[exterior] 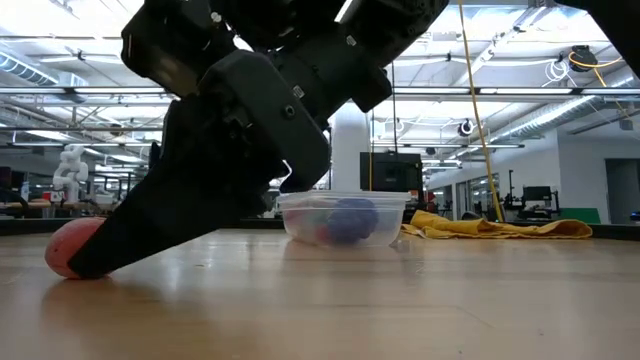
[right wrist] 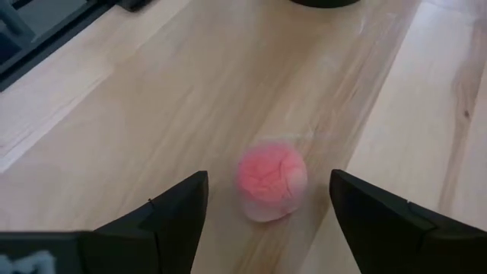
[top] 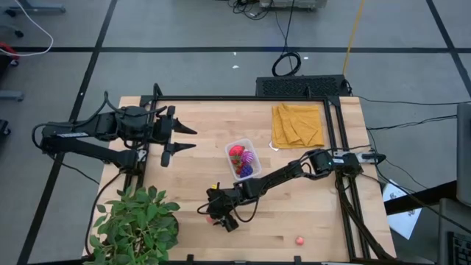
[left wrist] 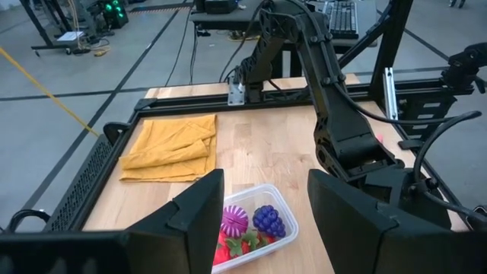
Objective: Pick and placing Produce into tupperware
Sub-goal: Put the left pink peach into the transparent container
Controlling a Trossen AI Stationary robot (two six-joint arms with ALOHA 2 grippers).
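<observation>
A small pink round toy fruit point(right wrist: 271, 180) lies on the wood, also seen in the low view point(exterior: 72, 247) and from above point(top: 211, 218). My right gripper point(right wrist: 266, 217) is open, low over the table, its fingers standing on either side of the fruit without touching it. The clear tupperware point(top: 243, 159) sits mid-table holding a red strawberry, a spiky magenta fruit point(left wrist: 233, 221) and a purple grape bunch point(left wrist: 268, 219). Another tiny red piece point(top: 299, 240) rests near the table's near edge. My left gripper point(top: 185, 138) is open, raised at the left side.
A green potted plant point(top: 136, 224) stands at the near left corner, close to the right gripper. A folded mustard-yellow cloth point(top: 297, 124) lies at the far right. A dark metal frame point(top: 221, 98) borders the table.
</observation>
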